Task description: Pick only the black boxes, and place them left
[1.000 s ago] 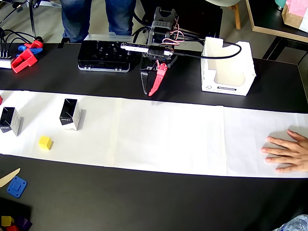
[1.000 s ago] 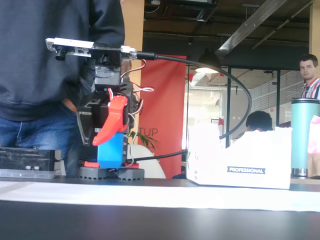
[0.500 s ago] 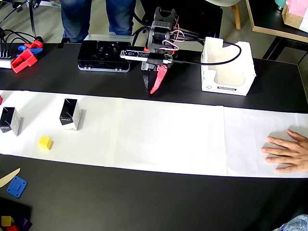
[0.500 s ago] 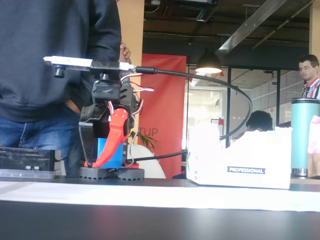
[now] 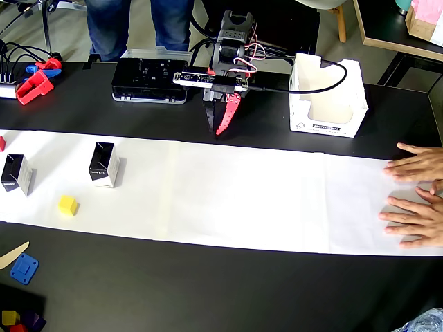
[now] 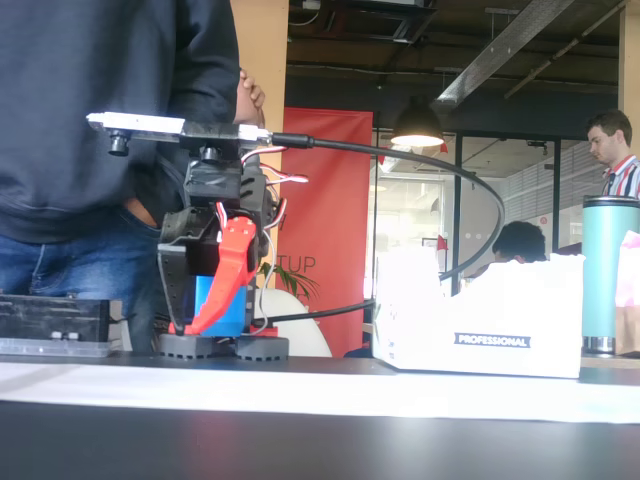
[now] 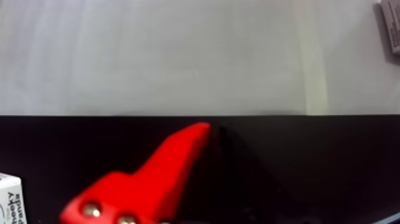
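Note:
Two black boxes stand upright on the white paper strip [image 5: 242, 194] at the left of the overhead view, one [image 5: 15, 174] near the edge and one [image 5: 103, 164] further in. My gripper [image 5: 213, 132] hangs folded back at the arm's base, over the dark table just behind the paper, far from both boxes. Its red and black fingers are shut with nothing between them, as the wrist view [image 7: 212, 127] and the fixed view [image 6: 180, 325] also show. A white box corner [image 7: 390, 27] shows at the wrist view's top right.
A yellow cube [image 5: 67, 205] lies on the paper near the boxes, a red cube [image 5: 1, 143] at the left edge. A flat black case [image 5: 151, 79] and a white carton [image 5: 325, 97] flank the arm. Two hands [image 5: 415, 194] rest on the paper's right end.
A second hand has come onto the paper's right end, and the paper with the boxes and the cube has slid slightly right. The arm folded back a little earlier and now holds still.

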`<state>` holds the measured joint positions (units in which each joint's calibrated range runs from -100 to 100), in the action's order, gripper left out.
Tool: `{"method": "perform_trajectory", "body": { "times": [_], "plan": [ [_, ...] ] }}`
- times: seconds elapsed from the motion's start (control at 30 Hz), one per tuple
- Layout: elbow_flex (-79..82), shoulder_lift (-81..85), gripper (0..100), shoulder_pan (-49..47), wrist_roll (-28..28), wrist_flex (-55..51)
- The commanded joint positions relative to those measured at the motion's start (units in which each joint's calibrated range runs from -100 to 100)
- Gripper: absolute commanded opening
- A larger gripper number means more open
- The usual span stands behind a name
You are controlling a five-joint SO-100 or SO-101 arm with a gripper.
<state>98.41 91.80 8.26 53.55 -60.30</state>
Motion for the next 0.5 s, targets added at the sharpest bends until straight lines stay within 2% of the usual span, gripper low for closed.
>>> {"method": "perform_trajectory", "body": {
  "times": [0.0,0.47],
  "plan": [
    [0.70,-0.01,0,-0.77,0.18,-0.19],
    [0.70,-0.01,0,-0.07,0.13,-0.19]
  ]
}}
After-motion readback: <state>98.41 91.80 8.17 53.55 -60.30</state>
